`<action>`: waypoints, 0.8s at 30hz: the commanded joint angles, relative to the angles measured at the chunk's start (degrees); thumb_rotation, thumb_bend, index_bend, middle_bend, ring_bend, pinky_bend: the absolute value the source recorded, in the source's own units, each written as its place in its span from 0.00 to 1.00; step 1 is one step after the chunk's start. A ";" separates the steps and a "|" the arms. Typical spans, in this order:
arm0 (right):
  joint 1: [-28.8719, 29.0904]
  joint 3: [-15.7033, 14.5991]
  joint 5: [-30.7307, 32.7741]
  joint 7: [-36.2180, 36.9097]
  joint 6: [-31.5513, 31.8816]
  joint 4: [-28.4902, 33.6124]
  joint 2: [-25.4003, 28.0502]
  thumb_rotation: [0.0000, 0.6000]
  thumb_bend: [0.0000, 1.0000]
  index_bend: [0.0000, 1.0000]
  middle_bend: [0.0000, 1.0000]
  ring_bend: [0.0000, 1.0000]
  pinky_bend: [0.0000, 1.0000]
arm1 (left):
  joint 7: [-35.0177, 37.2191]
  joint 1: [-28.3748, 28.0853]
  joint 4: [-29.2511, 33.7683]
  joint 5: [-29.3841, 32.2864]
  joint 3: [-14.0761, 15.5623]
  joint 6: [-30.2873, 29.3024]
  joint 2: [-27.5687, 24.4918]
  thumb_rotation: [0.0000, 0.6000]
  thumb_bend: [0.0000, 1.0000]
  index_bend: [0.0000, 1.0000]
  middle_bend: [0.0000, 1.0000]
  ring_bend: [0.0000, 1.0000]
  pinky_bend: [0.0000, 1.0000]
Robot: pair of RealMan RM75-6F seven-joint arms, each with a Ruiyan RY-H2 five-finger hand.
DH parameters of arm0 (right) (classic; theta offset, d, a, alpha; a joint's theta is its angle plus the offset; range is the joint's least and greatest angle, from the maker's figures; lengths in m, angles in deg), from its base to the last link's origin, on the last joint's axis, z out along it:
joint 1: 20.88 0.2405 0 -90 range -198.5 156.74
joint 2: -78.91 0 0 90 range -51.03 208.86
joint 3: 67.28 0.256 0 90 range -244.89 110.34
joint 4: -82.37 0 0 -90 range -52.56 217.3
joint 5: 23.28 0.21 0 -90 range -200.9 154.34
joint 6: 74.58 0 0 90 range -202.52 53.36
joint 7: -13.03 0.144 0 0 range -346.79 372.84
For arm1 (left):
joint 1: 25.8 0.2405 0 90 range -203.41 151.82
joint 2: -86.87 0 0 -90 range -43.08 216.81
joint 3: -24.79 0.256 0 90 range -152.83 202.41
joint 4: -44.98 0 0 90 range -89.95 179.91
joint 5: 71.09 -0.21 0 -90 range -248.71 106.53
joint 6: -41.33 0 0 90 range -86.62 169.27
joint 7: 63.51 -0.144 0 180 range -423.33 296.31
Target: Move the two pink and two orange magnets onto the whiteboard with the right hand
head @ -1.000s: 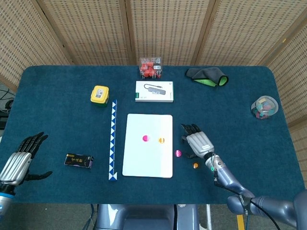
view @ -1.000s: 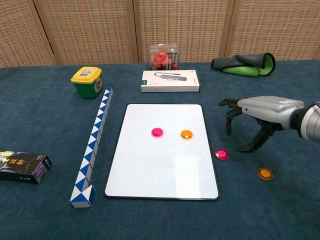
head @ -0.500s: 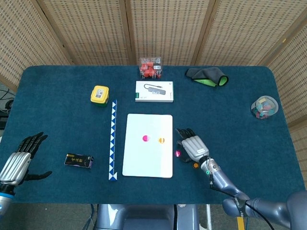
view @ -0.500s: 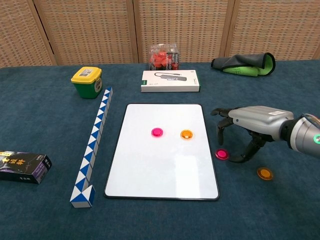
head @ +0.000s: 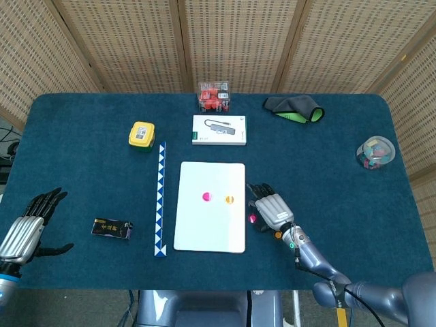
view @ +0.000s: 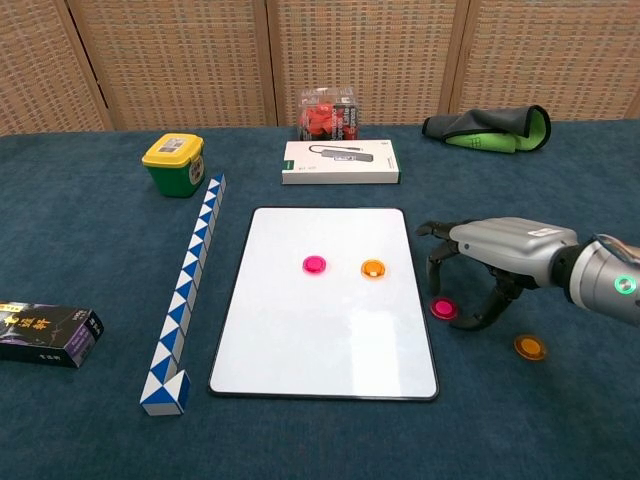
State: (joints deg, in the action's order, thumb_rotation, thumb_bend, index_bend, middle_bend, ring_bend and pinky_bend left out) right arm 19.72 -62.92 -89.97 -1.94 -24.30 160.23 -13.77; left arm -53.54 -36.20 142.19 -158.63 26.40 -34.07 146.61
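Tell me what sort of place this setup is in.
Likely a lab or demo corner: a blue cloth-covered table backed by woven folding screens, laid with a whiteboard and assorted small props.

Silver-grey ribbed backs on the right hand (view: 497,262) and the left hand (head: 22,235) — black fingers; grey right forearm with green indicator light.

Yellow lettering on black box (view: 47,334) too small to read, no other legible text

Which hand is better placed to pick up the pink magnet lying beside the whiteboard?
The right hand: its fingers arch over the pink magnet. The left hand sits far off, at the table's other edge.
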 commanded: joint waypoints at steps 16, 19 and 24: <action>-0.02 0.77 0.53 -0.04 -1.32 -1.39 -1.29 1.00 0.31 0.45 0.00 0.00 0.00 | -0.03 0.01 0.01 0.08 0.01 0.04 0.02 1.00 0.00 0.00 0.00 0.00 0.00; 0.03 0.91 0.56 0.12 -1.58 -1.36 -1.37 1.00 0.32 0.48 0.00 0.00 0.00 | -0.10 -0.04 0.09 0.16 -0.04 0.11 0.00 1.00 0.00 0.00 0.00 0.00 0.00; 0.22 1.15 0.95 -0.02 -2.15 -1.57 -1.55 1.00 0.36 0.55 0.00 0.00 0.00 | -0.15 -0.05 0.12 0.21 -0.06 0.13 0.00 1.00 0.00 0.00 0.00 0.00 0.00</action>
State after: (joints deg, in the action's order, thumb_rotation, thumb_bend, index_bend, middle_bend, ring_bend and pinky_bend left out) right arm 19.93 -61.77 -89.02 -1.95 -26.44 158.67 -15.31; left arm -53.69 -36.24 142.31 -158.41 26.34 -33.94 146.61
